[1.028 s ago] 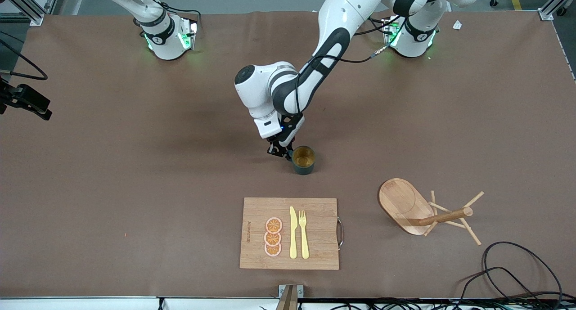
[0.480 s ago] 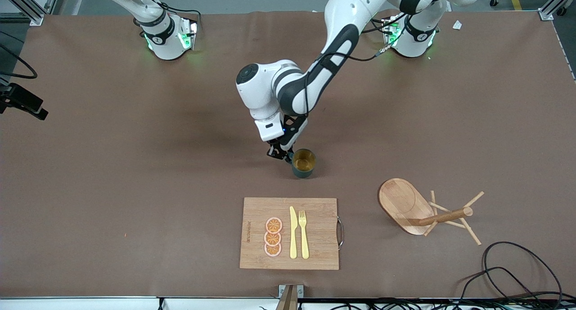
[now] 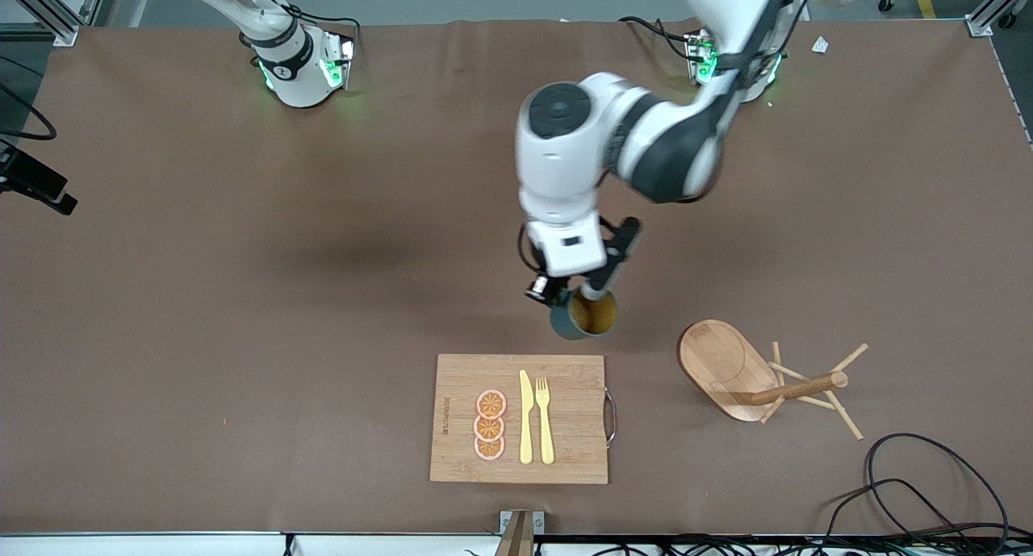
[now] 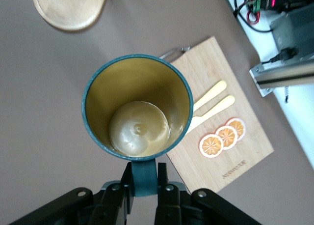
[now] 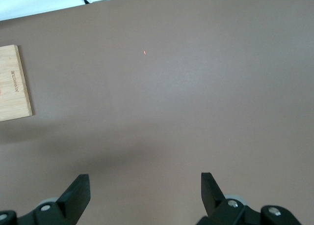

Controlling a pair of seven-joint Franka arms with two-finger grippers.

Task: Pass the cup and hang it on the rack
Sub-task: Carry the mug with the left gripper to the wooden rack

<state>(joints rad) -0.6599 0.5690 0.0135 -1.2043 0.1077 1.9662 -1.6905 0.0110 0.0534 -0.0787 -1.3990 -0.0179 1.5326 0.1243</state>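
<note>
The cup [image 3: 587, 315], dark teal with a tan-yellow inside, hangs upright in the air over the bare table between the cutting board and the rack. My left gripper [image 3: 564, 298] is shut on its handle [image 4: 144, 178], which sits between the two fingers in the left wrist view, where the cup [image 4: 137, 107] fills the middle. The rack [image 3: 759, 378] stands upright toward the left arm's end, its oval base [image 3: 722, 366] flat on the table, post [image 3: 799, 389] pointing up. My right gripper [image 5: 144, 185] is open and empty over bare table.
A bamboo cutting board [image 3: 520, 419] with a yellow knife, a yellow fork and three orange slices lies nearer to the front camera than the cup. Black cables [image 3: 928, 491] lie at the table's front corner near the rack.
My left gripper has lifted the cup off the table and carried it toward the rack and the cutting board. The right arm has barely moved.
</note>
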